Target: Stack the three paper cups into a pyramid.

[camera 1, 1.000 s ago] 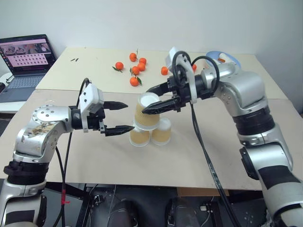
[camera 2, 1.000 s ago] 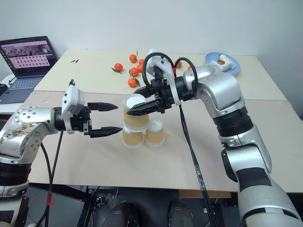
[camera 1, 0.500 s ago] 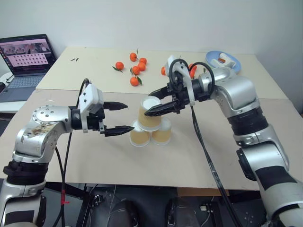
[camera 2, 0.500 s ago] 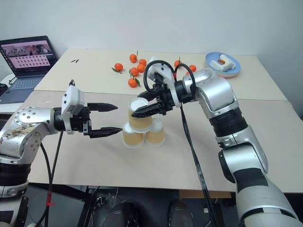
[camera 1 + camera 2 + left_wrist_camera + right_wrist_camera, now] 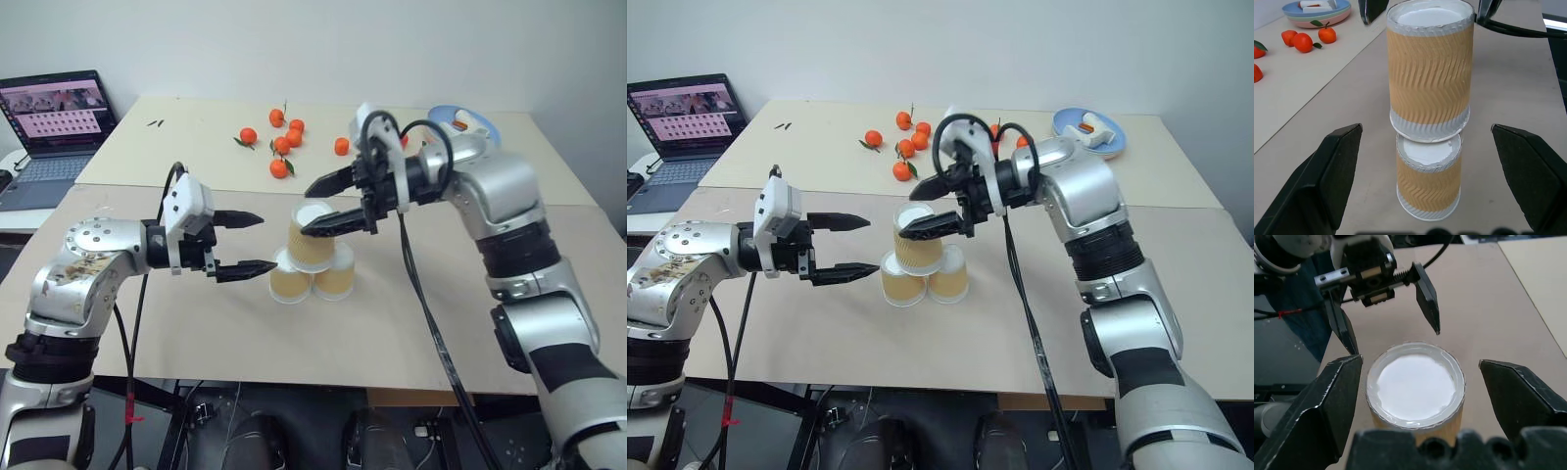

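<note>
Three tan paper cups stand upside down as a pyramid mid-table: two side by side (image 5: 289, 283) (image 5: 335, 278), and the top cup (image 5: 310, 236) resting across them, white base up. My right gripper (image 5: 323, 205) is open, its fingers straddling the top cup's upper end without touching it; in the right wrist view the cup's white base (image 5: 1415, 387) sits between the spread fingers (image 5: 1334, 399). My left gripper (image 5: 266, 241) hovers open just left of the stack, pointing at it. In the left wrist view the top cup (image 5: 1429, 73) sits on a lower cup (image 5: 1427, 183).
Several tangerines (image 5: 283, 147) lie on the far table behind the stack. A blue plate (image 5: 1117, 137) holding a small object sits far right. An open laptop (image 5: 54, 117) stands at far left. A seam (image 5: 578, 205) runs between the two tables.
My right gripper has opened and let go of the top cup. The cup, held a little further left before, now stands straight on the two lower cups. My left gripper has not moved.
</note>
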Available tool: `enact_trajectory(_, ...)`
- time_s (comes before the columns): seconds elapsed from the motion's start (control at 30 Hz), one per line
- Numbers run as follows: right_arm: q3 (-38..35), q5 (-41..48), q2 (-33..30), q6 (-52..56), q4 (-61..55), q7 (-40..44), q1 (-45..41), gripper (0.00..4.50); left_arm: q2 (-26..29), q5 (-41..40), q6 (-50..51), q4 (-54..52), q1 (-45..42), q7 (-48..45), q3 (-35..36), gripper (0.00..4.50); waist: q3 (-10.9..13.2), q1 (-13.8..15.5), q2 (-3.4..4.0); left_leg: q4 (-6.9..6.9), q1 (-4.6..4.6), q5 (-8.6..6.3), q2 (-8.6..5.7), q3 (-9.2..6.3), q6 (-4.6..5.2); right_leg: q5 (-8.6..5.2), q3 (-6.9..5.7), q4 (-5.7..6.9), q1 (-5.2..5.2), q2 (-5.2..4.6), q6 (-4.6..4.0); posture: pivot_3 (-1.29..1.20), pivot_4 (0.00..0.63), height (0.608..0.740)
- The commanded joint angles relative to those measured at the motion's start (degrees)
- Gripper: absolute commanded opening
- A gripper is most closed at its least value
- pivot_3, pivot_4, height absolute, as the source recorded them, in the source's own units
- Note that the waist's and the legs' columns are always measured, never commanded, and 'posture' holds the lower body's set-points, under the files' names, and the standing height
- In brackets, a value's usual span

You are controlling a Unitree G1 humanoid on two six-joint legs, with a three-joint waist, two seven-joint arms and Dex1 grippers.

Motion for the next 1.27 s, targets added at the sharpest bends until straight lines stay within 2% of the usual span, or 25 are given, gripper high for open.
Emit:
enact_trajectory(0.03, -7.47, 6.71, -2.83, 5.05, -6.23, 0.24, -3.11, 4.45, 0.83, -1.2, 0.34, -2.05, 0.09, 0.71, 1.95, 4.5, 0.0, 0.04, 0.0, -0.01, 0.0, 0.0, 0.0, 0.0, 0.0, 0.0, 0.0, -0.01, 0.0, 0.0, 0.0, 0.0, 0.15, 0.663)
enact_trajectory(0.1, -12.18, 11.14, -3.95, 9.18, -8.13, -1.35, -3.16, 4.45, 0.81, -1.28, 0.79, -2.33, 1.08, 1.97, 2.98, 4.5, 0.0, -0.02, 0.0, -0.01, 0.01, 0.0, 0.0, -0.01, 0.0, 0.0, 0.0, -0.02, 0.01, 0.0, 0.0, 0.0, 0.15, 0.663)
enact_trajectory(0.2, -20.78, 13.71, -5.12, 13.1, -7.12, -9.91, -2.03, 4.45, -0.82, -1.89, 2.73, -3.6, 3.77, 7.81, 6.67, 4.5, 0.0, 0.0, 0.0, -0.03, 0.04, 0.0, 0.02, -0.02, 0.0, 0.0, 0.0, -0.02, 0.05, 0.0, -0.01, 0.0, 0.15, 0.663)
enact_trajectory(0.37, -25.9, 2.25, -9.55, 7.49, -6.64, -28.89, 9.7, 4.45, -6.95, -3.34, 7.17, -8.8, 9.87, 23.93, 16.72, 4.5, -0.09, 0.26, -0.21, -0.18, 0.22, 0.0, 0.03, -0.14, 0.0, 0.01, 0.18, -0.27, 0.38, -0.05, -0.01, 0.0, 0.15, 0.663)
enact_trajectory(0.43, -26.46, -2.8, -9.52, 4.42, -6.27, -36.56, 15.55, 4.45, -9.42, -0.59, 6.45, -8.72, 11.66, 30.76, 19.7, 4.5, -0.09, 0.44, -0.22, -0.2, 0.18, 0.01, -0.01, -0.12, 0.0, 0.05, 0.23, -0.32, 0.34, -0.08, 0.04, 0.0, 0.15, 0.663)
enact_trajectory(0.53, -26.3, -10.77, -7.45, 0.21, -3.26, -49.55, 22.67, 4.45, -13.36, 5.22, 3.99, -5.08, 12.04, 42.1, 22.04, 4.5, -0.08, 0.43, -0.2, -0.25, 0.15, 0.04, -0.04, -0.06, -0.04, 0.05, 0.3, -0.27, 0.25, -0.08, 0.04, 0.0, 0.15, 0.663)
enact_trajectory(0.63, -25.37, -16.32, -5.15, -6.43, 1.75, -57.77, 27.97, 4.45, -16.68, 10.09, -0.78, 0.24, 11.66, 49.34, 22.21, 4.5, -0.08, 0.29, -0.18, -0.27, 0.12, 0.1, -0.05, 0.04, -0.08, 0.05, 0.29, -0.1, 0.07, -0.07, 0.04, 0.0, 0.15, 0.663)
enact_trajectory(0.7, -26.4, -17.88, -2.36, -14.47, 5.52, -62.03, 30.83, 4.45, -19.63, 12.57, -4.83, 4.81, 10.8, 54.34, 22.77, 4.5, -0.08, 0.11, -0.19, -0.25, 0.17, 0.1, -0.04, 0.07, -0.08, 0.03, 0.29, -0.06, 0.11, -0.07, 0.06, 0.0, 0.15, 0.663)
enact_trajectory(0.73, -29.38, -15.95, 0.17, -17.37, 6.73, -63.97, 31.12, 4.45, -21.17, 12.87, -5.96, 6.65, 10.05, 56.73, 23.48, 4.5, -0.09, 0.03, -0.2, -0.25, 0.12, 0.1, -0.05, 0.09, -0.08, 0.03, 0.26, -0.02, 0.03, -0.06, 0.06, 0.0, 0.15, 0.663)
enact_trajectory(0.77, -31.65, -14.1, 2.26, -19.67, 7.22, -64.9, 31.43, 4.45, -22.32, 13.3, -7.47, 8.37, 9.27, 58.56, 24.01, 4.5, -0.09, -0.14, -0.21, -0.21, 0.2, 0.09, -0.03, 0.11, -0.08, 0.02, 0.26, 0.02, 0.08, -0.06, 0.07, 0.0, 0.15, 0.663)
enact_trajectory(0.93, -33.74, -13.01, 8.91, -28.78, 8.1, -68.6, 36.27, 4.45, -25.72, 18.88, -16.72, 17.71, 6.35, 69.93, 24.95, 4.5, -0.08, -0.19, -0.21, -0.1, 0.04, 0.1, -0.02, 0.15, -0.08, 0.0, 0.31, 0.23, -0.18, -0.04, 0.05, 0.0, 0.15, 0.663)
enact_trajectory(1.27, -32.57, -13.75, 10.89, -32.54, 8.72, -69.77, 37.95, 4.45, -26.75, 19.23, -24.06, 24.7, 5.81, 72.34, 24.54, 4.5, -0.08, -0.18, -0.21, -0.03, 0.02, 0.09, -0.02, 0.15, -0.07, 0.0, 0.32, 0.28, -0.21, -0.05, 0.04, 0.0, 0.15, 0.663)
